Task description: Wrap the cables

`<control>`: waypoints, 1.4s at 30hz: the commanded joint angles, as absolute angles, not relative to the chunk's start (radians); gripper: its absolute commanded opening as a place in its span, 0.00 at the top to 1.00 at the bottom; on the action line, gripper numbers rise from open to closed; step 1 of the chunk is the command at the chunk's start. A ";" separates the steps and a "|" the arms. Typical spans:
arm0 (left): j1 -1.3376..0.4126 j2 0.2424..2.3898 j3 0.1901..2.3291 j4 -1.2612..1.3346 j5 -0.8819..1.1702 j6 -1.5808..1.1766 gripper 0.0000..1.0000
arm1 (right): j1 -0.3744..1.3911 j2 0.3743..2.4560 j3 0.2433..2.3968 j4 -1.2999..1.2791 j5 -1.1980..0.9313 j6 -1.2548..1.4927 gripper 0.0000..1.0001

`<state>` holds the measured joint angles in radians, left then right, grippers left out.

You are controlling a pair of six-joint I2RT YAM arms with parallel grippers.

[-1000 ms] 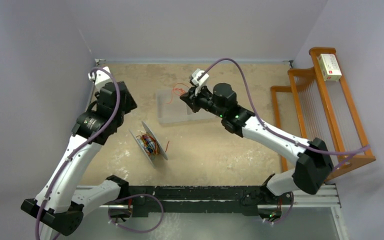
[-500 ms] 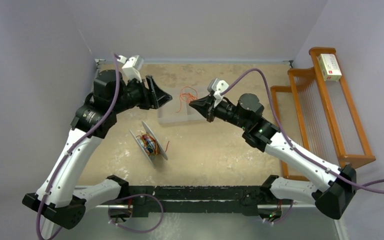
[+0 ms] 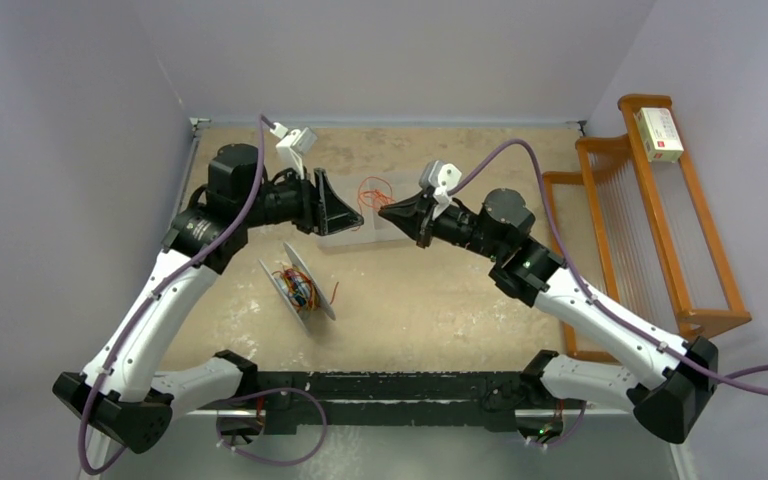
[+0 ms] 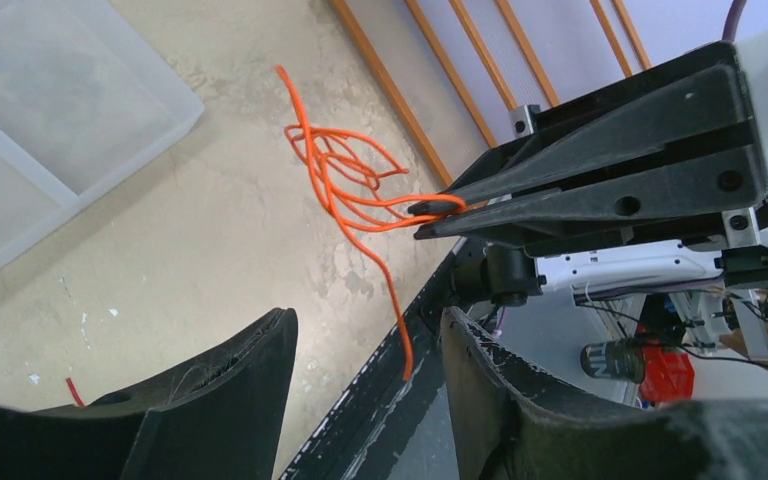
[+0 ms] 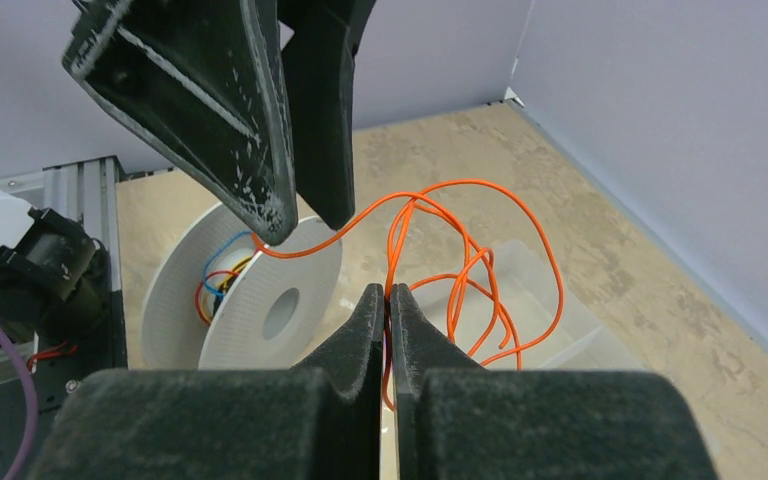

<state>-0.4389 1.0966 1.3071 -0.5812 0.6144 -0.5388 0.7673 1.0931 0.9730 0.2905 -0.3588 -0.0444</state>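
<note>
Right gripper (image 3: pixel 384 210): its two fingers are pressed together on the cables (image 3: pixel 374 190). It pinches them at one edge of the bunch. In the left wrist view the thin orange wire runs right into its tip (image 4: pixel 422 221).
Left gripper (image 3: pixel 358 222): its fingers are wide apart and hold nothing. It points at the right gripper, and the two are close.
Cables: a loose bunch of thin orange loops (image 5: pixel 460 260) hangs up in the air from the right gripper (image 5: pixel 387 290), over the far part of the table (image 3: pixel 430 300). One loose end (image 4: pixel 400 340) hangs down between the left gripper's (image 4: pixel 365 330) open fingers. I cannot tell if it touches them.
Spool (image 3: pixel 298 288): two grey discs that stand on edge on the table, near the left arm. Some wires of many colours are wound between the discs (image 5: pixel 260 305).
Clear tray (image 3: pixel 332 236): it lies flat on the table, under the two grippers.
Wooden rack (image 3: pixel 650 220): it stands at the right side, with a small box (image 3: pixel 659 134) on top.
</note>
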 commanded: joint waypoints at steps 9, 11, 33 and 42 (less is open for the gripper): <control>-0.447 1.081 1.248 -0.385 0.750 -0.612 0.46 | 0.765 1.054 0.976 0.360 -0.391 -0.023 1.00; -0.449 1.085 1.240 -0.369 0.762 -0.621 0.46 | 0.766 1.052 0.976 0.366 -0.392 -0.018 1.00; -0.459 1.114 1.220 -0.338 0.785 -0.651 1.00 | 0.765 1.041 0.924 0.401 -0.389 -0.013 1.00; -0.459 1.124 1.310 -0.474 0.768 -0.580 1.00 | 0.766 0.976 0.891 0.312 -0.263 -0.028 0.49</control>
<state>-0.4541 1.1305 1.2377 -0.4416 0.7700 -0.6308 0.7673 1.0409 0.9070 0.3225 -0.3271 -0.0177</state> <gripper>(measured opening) 0.011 0.465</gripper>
